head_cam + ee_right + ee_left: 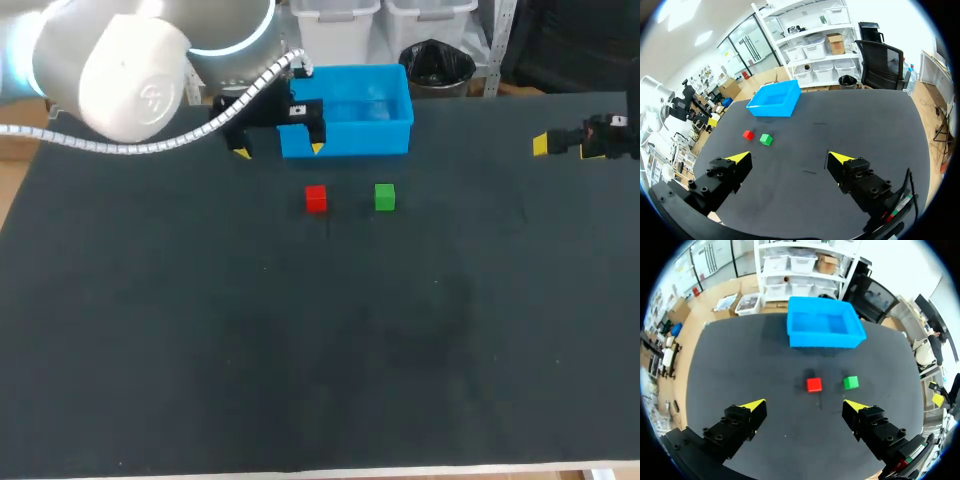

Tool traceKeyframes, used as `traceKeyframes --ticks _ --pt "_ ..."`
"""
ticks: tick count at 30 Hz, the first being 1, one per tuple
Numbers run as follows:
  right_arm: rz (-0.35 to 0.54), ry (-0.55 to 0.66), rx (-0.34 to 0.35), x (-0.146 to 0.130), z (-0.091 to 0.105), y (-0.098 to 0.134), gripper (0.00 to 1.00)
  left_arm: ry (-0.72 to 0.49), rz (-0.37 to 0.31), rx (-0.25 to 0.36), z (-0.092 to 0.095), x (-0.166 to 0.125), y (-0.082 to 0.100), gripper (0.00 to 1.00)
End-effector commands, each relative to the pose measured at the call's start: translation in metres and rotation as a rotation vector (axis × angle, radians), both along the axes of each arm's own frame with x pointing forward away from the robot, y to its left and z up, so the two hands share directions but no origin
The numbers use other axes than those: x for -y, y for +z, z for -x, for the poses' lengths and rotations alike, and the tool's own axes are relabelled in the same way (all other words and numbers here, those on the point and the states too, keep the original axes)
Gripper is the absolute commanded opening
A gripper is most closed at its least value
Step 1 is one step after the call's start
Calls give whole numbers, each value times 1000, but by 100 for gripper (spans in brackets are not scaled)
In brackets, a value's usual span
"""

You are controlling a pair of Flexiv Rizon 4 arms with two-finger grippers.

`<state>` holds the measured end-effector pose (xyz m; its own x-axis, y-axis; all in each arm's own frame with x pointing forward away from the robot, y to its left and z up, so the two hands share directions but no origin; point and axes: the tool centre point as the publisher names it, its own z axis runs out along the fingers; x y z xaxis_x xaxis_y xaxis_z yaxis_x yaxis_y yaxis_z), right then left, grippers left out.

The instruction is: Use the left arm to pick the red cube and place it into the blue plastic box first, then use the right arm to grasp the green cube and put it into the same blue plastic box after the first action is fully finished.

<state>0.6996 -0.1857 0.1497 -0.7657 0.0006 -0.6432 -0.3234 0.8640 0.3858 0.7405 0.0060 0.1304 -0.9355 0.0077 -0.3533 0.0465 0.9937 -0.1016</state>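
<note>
Small red cube sits beside the green cube, both outside the blue plastic box; left gripper and right gripper spread wide

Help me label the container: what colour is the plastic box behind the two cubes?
Blue. The box shows best in the left wrist view.
</note>
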Motion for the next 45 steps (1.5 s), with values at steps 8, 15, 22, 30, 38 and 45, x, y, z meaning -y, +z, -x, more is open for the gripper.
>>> traceKeyframes --ticks 8,15,22,30,38,45 --pt "1 -1 0 0 0 0 100 58 -39 -131 -43 30 -29 100" --pt "1 -1 0 0 0 0 100 67 -47 -151 -49 35 -44 100" --pt "1 -1 0 0 0 0 100 80 -50 -150 -51 35 -58 100" --pt "1 -1 0 0 0 0 100 74 -53 -138 -46 32 -75 100" --pt "1 -1 0 0 0 0 100 81 -59 -159 -44 28 -97 100" --pt "1 -1 0 0 0 0 100 74 -72 -173 -39 26 -111 100"
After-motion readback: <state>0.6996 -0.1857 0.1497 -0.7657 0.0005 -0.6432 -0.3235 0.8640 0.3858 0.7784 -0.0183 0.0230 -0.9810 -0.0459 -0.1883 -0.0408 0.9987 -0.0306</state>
